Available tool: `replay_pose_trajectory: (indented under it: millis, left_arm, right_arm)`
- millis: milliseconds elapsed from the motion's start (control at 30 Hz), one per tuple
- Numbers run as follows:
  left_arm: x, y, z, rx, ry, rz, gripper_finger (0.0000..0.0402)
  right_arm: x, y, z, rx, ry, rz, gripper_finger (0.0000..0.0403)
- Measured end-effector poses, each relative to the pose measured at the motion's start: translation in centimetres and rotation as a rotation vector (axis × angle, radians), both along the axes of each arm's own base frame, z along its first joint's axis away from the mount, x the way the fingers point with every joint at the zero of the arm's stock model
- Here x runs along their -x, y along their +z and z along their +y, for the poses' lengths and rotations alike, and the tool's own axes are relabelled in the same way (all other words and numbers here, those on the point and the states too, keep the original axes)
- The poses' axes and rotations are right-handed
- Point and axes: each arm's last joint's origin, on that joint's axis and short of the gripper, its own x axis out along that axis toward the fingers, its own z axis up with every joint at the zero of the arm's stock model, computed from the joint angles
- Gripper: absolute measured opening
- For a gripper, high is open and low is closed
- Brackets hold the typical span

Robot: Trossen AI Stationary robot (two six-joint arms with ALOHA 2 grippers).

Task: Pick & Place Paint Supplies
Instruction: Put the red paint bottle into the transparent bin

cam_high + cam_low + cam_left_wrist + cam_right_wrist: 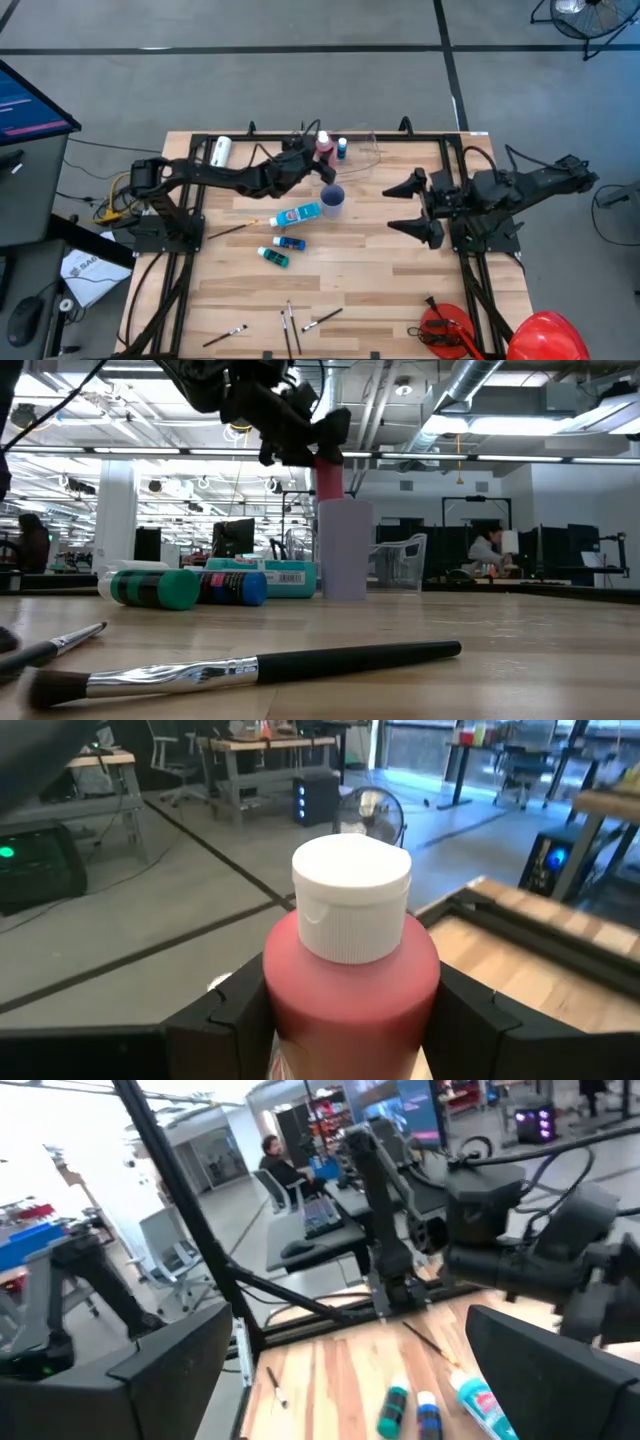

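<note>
My left gripper (316, 160) is shut on a red paint bottle (350, 975) with a white cap (352, 895), at the table's far middle. In the low view the bottle (328, 478) shows under the gripper, behind the purple cup (346, 550). On the table lie a light blue tube (297, 214), a blue bottle (290, 242) and a teal bottle (273, 257), each on its side. A small blue bottle (342, 148) stands in the clear tub (366, 150). My right gripper (415, 206) hangs open at the right, with nothing between its fingers. My left gripper pinches the red bottle's body (285, 1010) just under its shoulder, one finger (225, 1020) on each side. The fingers come about level from the table's left. The bottle stands upright in the hold, cap up. The cup hides its bottom in the low view.
A white bottle (220, 150) lies at the far left. Brushes lie near the left arm (250, 225) and along the near edge (290, 325). A big brush (260, 668) lies close to the low camera. A red helmet (545, 335) sits at the near right.
</note>
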Motion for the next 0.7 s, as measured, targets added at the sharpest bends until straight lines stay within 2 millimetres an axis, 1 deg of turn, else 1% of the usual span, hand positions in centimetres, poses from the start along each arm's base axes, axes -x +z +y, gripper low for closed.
replay_pose_trajectory:
  millis: [133, 267, 467, 700]
  left_arm:
    - [-0.3, -1.0, 0.2, -0.021, -0.002, 0.065, 0.0184]
    - [-0.3, -1.3, 1.0, -0.013, 0.029, 0.051, 0.0184]
    - [-0.4, -2.8, 2.3, 0.036, 0.076, 0.045, 0.0184]
    - [-0.9, -4.6, 2.4, 0.066, 0.070, 0.066, 0.0184]
  right_arm:
    - [-0.1, -0.3, -0.4, -0.027, -0.025, 0.027, 0.0396]
    - [-0.1, -0.4, -0.4, -0.046, -0.027, 0.043, 0.0394]
    - [-0.1, -0.5, -0.3, -0.061, -0.024, 0.051, 0.0394]
    - [-0.1, -0.8, -0.3, -0.064, -0.026, 0.086, 0.0395]
